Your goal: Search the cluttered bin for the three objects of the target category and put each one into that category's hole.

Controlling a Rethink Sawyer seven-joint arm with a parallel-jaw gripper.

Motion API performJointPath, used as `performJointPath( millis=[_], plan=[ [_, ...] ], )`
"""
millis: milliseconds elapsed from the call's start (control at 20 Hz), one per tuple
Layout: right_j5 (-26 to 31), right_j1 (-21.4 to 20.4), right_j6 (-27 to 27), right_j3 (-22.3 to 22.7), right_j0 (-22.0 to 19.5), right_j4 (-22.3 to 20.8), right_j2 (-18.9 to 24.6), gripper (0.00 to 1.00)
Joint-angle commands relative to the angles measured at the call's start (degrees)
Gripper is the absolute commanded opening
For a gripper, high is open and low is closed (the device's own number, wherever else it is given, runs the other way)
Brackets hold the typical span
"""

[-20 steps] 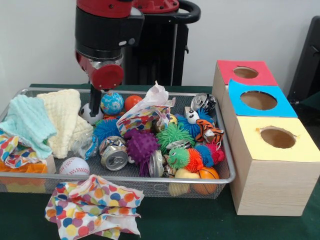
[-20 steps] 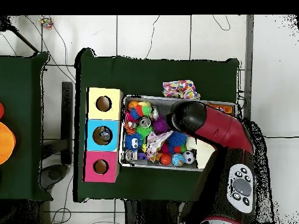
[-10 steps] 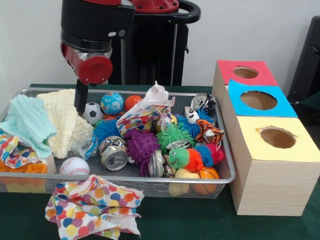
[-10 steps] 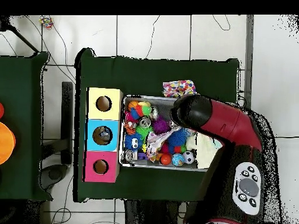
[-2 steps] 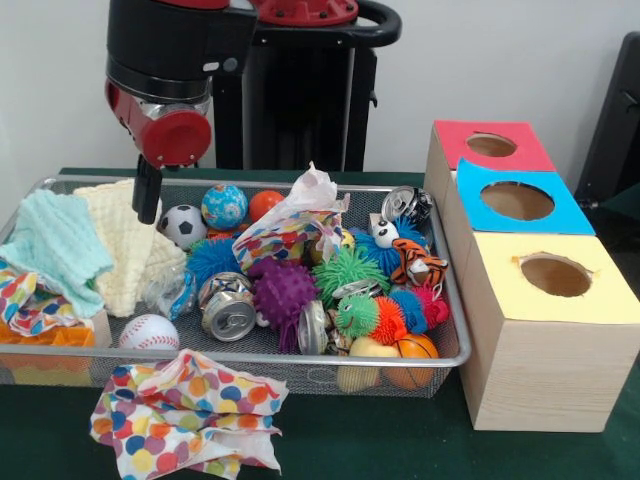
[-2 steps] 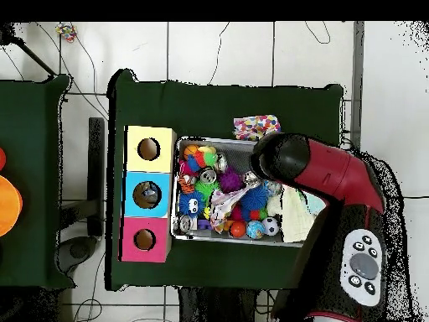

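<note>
Hanging above the left end of the wire bin [image 5: 300, 357], clear of everything under it: pincer [image 5: 147, 192], dark and narrow below the red wrist. Cannot tell how far open; nothing seen in its hold.

Inside the bin's left end: mint cloth [image 5: 55, 245] and cream cloth [image 5: 125, 235], overlapping, the cream one further back than the pincer. Near the bin's front rim on that side: baseball [image 5: 149, 333]. Outside the bin, against its front wall on the green bench [image 5: 400, 440]: spotted cloth [image 5: 185, 410], crumpled.

Along the bin's back rim, just right of the cream cloth: soccer ball [image 5: 183, 226], then globe ball [image 5: 224, 206], then orange ball [image 5: 264, 204], close together in a row.

At the bin's middle: crushed can [image 5: 229, 315] beside a purple spiky ball [image 5: 283, 290], with crumpled patterned paper [image 5: 295, 225] standing up behind them. Further right in the bin: green spiky ball [image 5: 347, 270] and tiger toy [image 5: 417, 263]. In the bin's back right corner: second can [image 5: 405, 203].

Right of the bin, outside it, three boxes in a line, each with one round hole on top: yellow box [image 5: 545, 360] nearest the bin's front, blue box [image 5: 575, 215] behind it, red box [image 5: 535, 155] furthest back.
</note>
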Motion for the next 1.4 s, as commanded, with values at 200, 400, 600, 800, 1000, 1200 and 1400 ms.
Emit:
performJointPath(
  millis=[200,400,600,800,1000,1200,1400],
  plan=[
    [7.7,0.9,-17.4,2.6,-5.7,-5.4,11.0,1.00],
    [7.8,0.9,-16.3,3.6,-6.5,-6.5,12.4,1.00],
    [6.1,1.7,-17.9,3.6,-8.6,-8.2,15.1,1.00],
    [3.2,2.5,-19.2,5.8,-10.7,-9.4,19.0,1.00],
    [-0.8,1.5,-21.5,8.6,-12.9,-11.2,23.8,1.00],
    [-1.2,1.3,-26.7,10.2,-16.2,-13.5,29.4,1.00],
    [3.1,2.6,-32.9,9.4,-18.7,-16.5,33.8,1.00]
  ],
)
